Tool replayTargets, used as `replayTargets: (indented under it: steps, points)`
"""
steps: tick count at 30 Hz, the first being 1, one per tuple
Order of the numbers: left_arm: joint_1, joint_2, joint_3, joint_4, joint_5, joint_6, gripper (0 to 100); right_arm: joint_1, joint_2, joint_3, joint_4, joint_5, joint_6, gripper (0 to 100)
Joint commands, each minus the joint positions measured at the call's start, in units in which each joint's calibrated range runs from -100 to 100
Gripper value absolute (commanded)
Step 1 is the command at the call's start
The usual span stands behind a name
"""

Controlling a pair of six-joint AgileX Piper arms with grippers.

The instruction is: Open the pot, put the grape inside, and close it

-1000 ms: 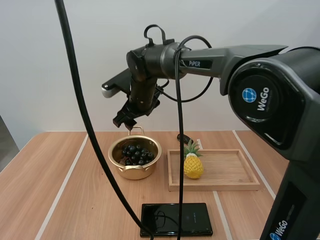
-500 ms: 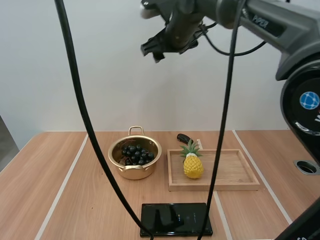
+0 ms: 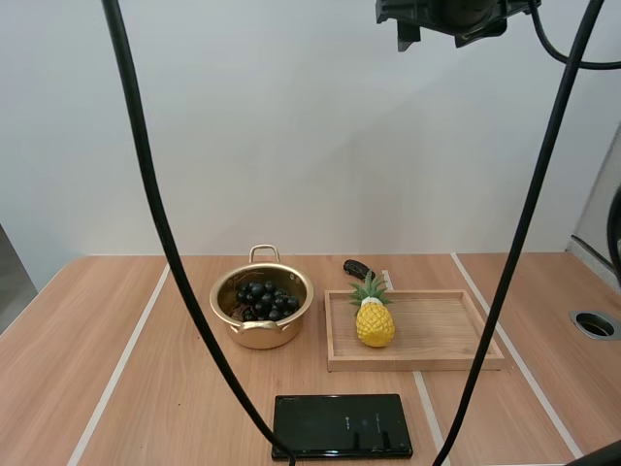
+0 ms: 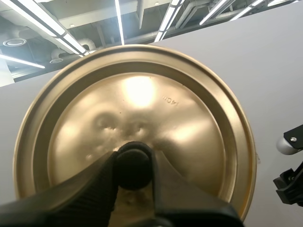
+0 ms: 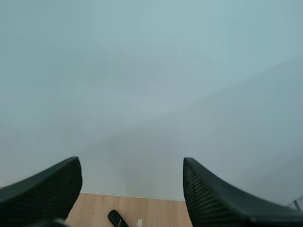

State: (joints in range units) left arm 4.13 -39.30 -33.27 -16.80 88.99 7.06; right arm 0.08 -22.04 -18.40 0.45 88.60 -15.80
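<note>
Fingers (image 4: pixel 94 189) of the left gripper (image 4: pixel 134 165) are clamped on the black knob (image 4: pixel 134 156) of the lid (image 4: pixel 142 104), one finger on each side of the knob. The lid is golden and round, and its face is turned toward the left wrist camera. Fingers (image 5: pixel 203 194) of the right gripper (image 5: pixel 131 165) stand wide apart with nothing between them, ribbed inner faces turned to each other. The right arm (image 3: pixel 451 12) is raised high above the table (image 3: pixel 116 388). The pot (image 3: pixel 260 335) stands uncovered on the table, left of the wooden tray (image 3: pixel 446 335) and just beside it. The bunch of grapes (image 3: pixel 262 299) lies inside the pot. A toy pineapple (image 3: pixel 375 323) stands upright at the left end of the tray. A small dark object (image 3: pixel 357 269) lies just beyond the far left corner of the tray. A black phone (image 3: pixel 342 425) lies flat near the front edge of the table.
</note>
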Motion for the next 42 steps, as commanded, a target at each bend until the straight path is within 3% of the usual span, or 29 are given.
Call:
replayTargets:
  steps: [1,6,7,8,11,14,25,35,42]
  points:
    - [0.1,0.1,-0.4,0.0,-1.6,-0.2,0,-1.0,-2.2,-0.8,1.4,2.4,-0.2,100]
    - [0.1,0.1,-0.4,0.0,-1.6,-0.2,0,-1.2,-4.4,-0.8,1.5,4.6,-0.1,100]
    - [0.1,0.1,-0.1,0.1,-1.6,-0.2,0,-1.2,-5.1,-0.8,1.5,5.2,0.0,95]
    - [0.1,0.1,0.1,0.1,-1.6,-0.2,0,-1.2,-5.5,-0.8,1.5,5.5,0.1,79]
    - [0.1,0.1,1.6,0.1,-1.6,-0.2,0,-1.2,-7.4,-0.8,1.1,7.7,2.4,0]
    - [0.1,0.1,4.4,0.1,-1.4,-0.2,0,-1.2,-9.8,-0.8,0.5,9.3,5.4,0]
    - [0.1,0.1,17.9,-2.0,-0.8,-0.2,0,-1.2,-18.3,-0.8,1.5,9.1,4.1,0]
    - [0.1,0.0,34.8,-5.3,-1.2,4.7,0,-1.2,-19.9,-0.8,1.5,10.3,3.9,0]
    - [0.1,-1.5,48.3,-5.4,-9.6,6.2,0,-1.2,-20.0,-0.8,2.3,10.3,3.9,0]
